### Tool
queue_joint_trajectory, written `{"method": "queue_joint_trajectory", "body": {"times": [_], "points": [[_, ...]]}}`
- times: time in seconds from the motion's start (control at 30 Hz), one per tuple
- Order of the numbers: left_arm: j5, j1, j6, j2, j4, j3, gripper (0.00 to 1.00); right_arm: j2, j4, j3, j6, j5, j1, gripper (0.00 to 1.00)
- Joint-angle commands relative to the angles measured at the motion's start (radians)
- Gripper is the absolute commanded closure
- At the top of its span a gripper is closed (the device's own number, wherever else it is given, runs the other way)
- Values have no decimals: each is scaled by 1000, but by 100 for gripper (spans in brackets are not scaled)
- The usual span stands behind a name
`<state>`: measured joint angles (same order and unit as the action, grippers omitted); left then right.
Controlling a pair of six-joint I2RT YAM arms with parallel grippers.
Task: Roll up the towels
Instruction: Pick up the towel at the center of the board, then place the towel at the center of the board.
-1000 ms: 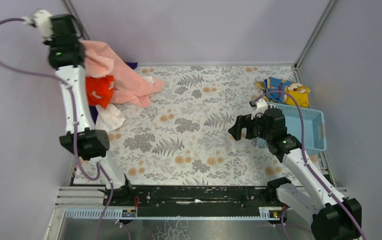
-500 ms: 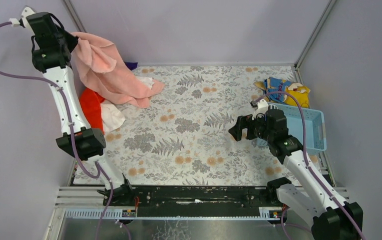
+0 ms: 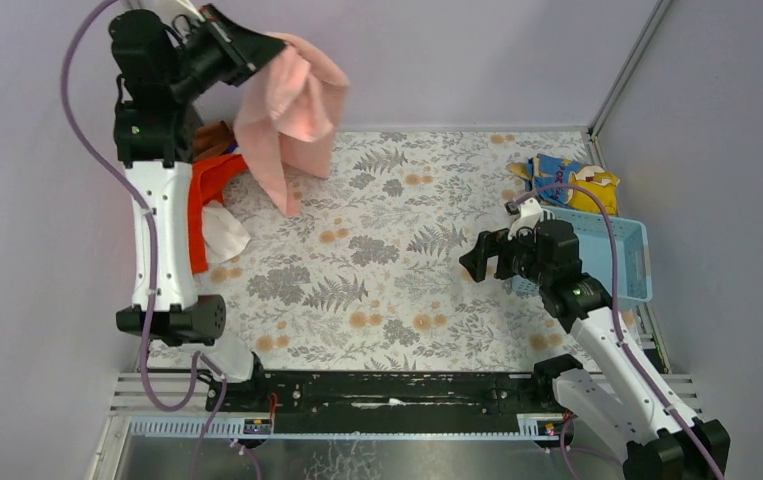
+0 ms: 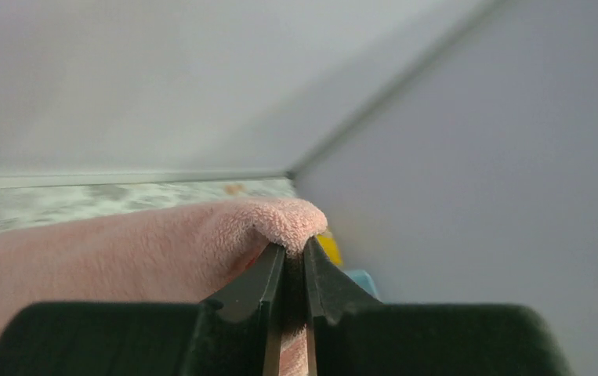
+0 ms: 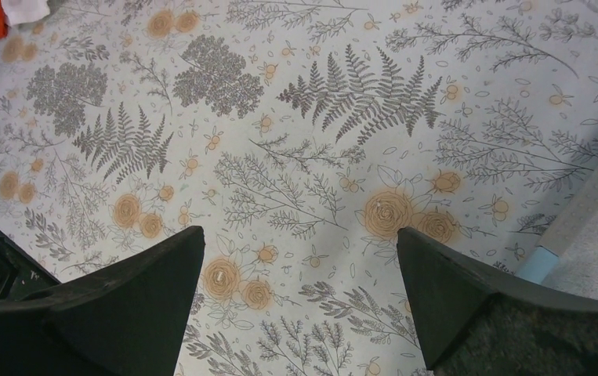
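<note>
Pink towel (image 3: 292,110), held up over the far-left part of the table (image 3: 397,290). It hangs in folds from the left end effector (image 3: 257,45), whose jaws stand narrow and pinch one edge, the terry curling over the fingertips (image 4: 268,270) in the left wrist view. The towel's long axis runs roughly up and down, its free tip pointing down toward the table; whether the tip touches cannot be told.

An orange towel (image 3: 202,200), a white towel (image 3: 225,232) and a brown towel (image 3: 215,135) lie bunched beside the left arm at the left edge. The table carries a grey fern and orange flower print, and its middle lies bare.

The right end effector (image 3: 484,255) hovers above that print with its jaws wide and holds nothing. Just beside it, a blue basket (image 3: 622,255) sits at the right edge. Yellow-and-blue cloth (image 3: 567,180) lies in the far-right corner. Plain lilac walls (image 3: 437,60) close in three sides.
</note>
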<state>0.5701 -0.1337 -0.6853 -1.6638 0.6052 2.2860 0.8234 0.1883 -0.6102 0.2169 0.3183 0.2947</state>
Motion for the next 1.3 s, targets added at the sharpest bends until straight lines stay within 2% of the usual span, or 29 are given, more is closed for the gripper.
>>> {"method": "queue_joint_trajectory", "body": {"times": [0.0, 0.13, 0.2, 0.3, 0.37, 0.5, 0.63, 0.73, 0.83, 0.97, 1.1, 1.27], "points": [[147, 160, -73, 88, -200, -34, 91, -46, 11, -75, -13, -43, 7, 0], [186, 325, -66, 97, -201, -29, 91, -78, 43, -100, -16, -82, 6, 0], [200, 367, -40, 126, -200, -68, 90, -102, 51, -107, -17, -105, 7, 0], [178, 376, 36, 220, -187, -227, 90, -129, 62, -113, -17, -125, 6, 0], [103, 376, 118, 294, -141, -364, 85, -137, 73, -118, -20, -130, 7, 0], [-272, 376, 265, 393, 2, -618, 85, -116, 79, -117, -14, -114, 7, 0], [-680, 363, 297, 374, 113, -788, 83, -44, 69, -118, 5, -49, 7, 2], [-860, 311, 237, 353, 176, -894, 71, 24, 46, -118, 20, -19, 7, 3], [-903, 241, 182, 391, 177, -1010, 52, 101, 15, -116, 28, -8, 7, 4], [-895, 229, 159, 499, 119, -1122, 29, 240, -38, -141, 39, -13, 7, 6], [-742, 229, 145, 517, 99, -1188, 23, 415, -103, -213, 58, -74, 6, 9], [-588, 229, 105, 449, 85, -1244, 20, 710, -102, -408, 47, -145, 7, 20]]}}
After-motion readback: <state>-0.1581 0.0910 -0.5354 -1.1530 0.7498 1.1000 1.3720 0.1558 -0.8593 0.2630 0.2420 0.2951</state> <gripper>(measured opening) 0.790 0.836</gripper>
